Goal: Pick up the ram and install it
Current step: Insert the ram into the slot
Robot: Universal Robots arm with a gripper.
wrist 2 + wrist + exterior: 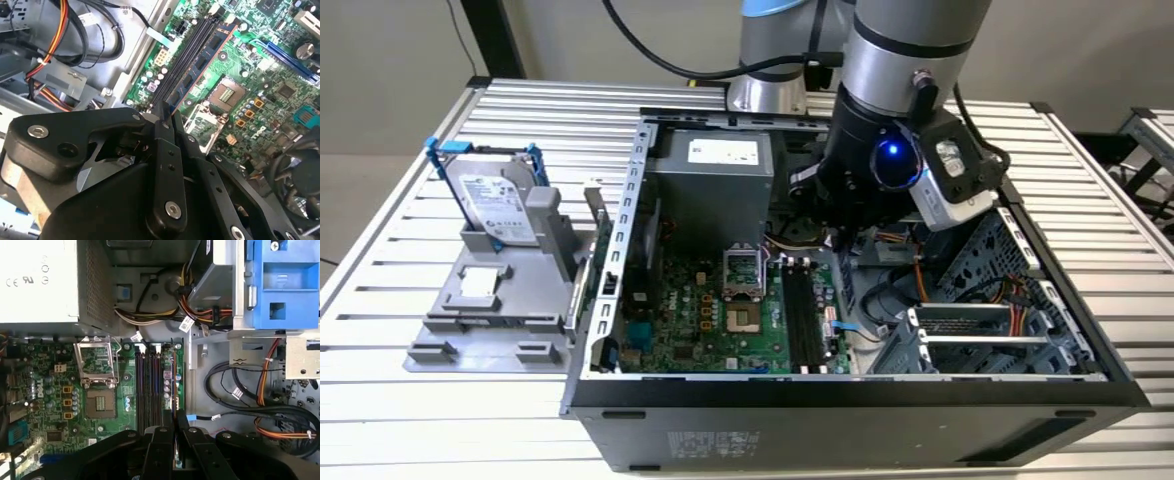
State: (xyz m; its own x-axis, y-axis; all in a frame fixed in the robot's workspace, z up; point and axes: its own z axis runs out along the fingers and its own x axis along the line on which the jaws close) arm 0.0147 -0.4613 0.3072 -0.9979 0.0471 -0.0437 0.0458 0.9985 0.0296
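1. The ram stands edge-on, pinched in the closed claw, above the motherboard's black slots, apparently to line up with them.
2. The open computer case on the desk holds motherboard, power supply and cables.

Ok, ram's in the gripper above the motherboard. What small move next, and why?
Probably a short straight descent toward the black slots. In the exterior view the gripper, apparently shut on the ram, still hangs above the slots, so the stick isn't seated yet.
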